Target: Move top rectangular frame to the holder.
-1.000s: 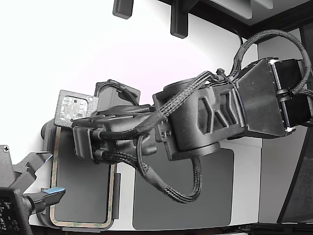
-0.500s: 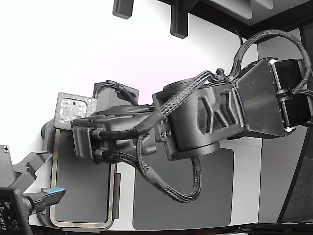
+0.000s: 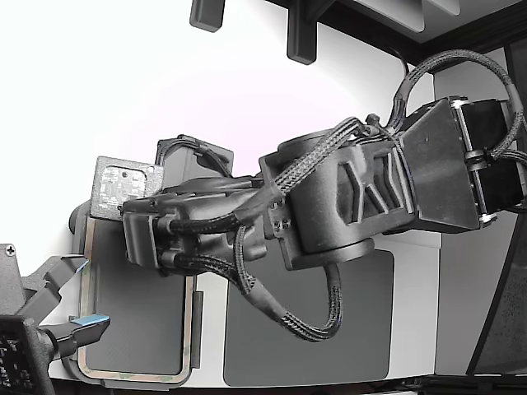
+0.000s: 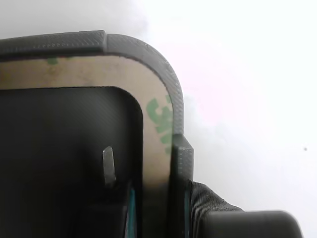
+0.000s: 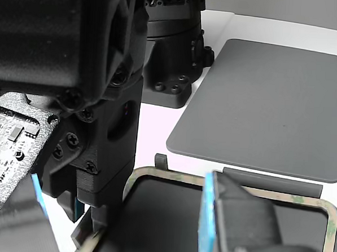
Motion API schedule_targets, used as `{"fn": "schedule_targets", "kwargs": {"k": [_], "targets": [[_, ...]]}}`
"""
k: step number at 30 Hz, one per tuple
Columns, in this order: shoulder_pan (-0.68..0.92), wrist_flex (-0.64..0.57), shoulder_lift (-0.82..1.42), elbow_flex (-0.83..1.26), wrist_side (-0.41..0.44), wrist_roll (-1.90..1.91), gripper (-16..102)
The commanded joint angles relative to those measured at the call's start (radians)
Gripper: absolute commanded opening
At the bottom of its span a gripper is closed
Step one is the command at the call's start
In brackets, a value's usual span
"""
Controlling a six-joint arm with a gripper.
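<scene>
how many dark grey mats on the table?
1: the dark grey mat lies at the exterior view's right of the top rectangular frame. The arm may hide others.

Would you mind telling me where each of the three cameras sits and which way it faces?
Exterior view: overhead, looking down on the arm above the top rectangular frame and a dark mat.
Wrist view: pressed close to one frame corner; only dark gripper parts show.
Other view: low, beside the gripper, facing across the frame toward the mat.
All three views share the frame.

Frame [image 3: 136,374] on holder [image 3: 196,325], mat [image 3: 346,329] at ext. view's right
</scene>
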Motion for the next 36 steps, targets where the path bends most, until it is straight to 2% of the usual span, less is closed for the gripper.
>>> {"fn": "schedule_targets", "kwargs": {"k": [1,3,4,7,8,9,15,19,25,36], "targets": [[-0.015,-0.003,0.025,-0.023,0.000,0.009,26],[-0.015,-0.003,0.026,-0.023,0.000,0.011,23],[-0.015,-0.003,0.026,-0.023,0.000,0.006,32],[-0.015,-0.002,0.028,-0.028,-0.002,-0.002,68],[-0.015,0.000,0.028,-0.029,-0.002,-0.003,89],[-0.015,0.003,0.028,-0.032,-0.002,-0.002,99],[-0.015,0.034,0.058,-0.052,0.021,-0.002,100],[-0.031,0.025,0.161,0.025,0.046,0.104,100],[-0.107,-0.106,0.453,0.302,0.057,0.067,100],[-0.341,-0.337,1.035,0.845,-0.028,-0.133,100]]}}
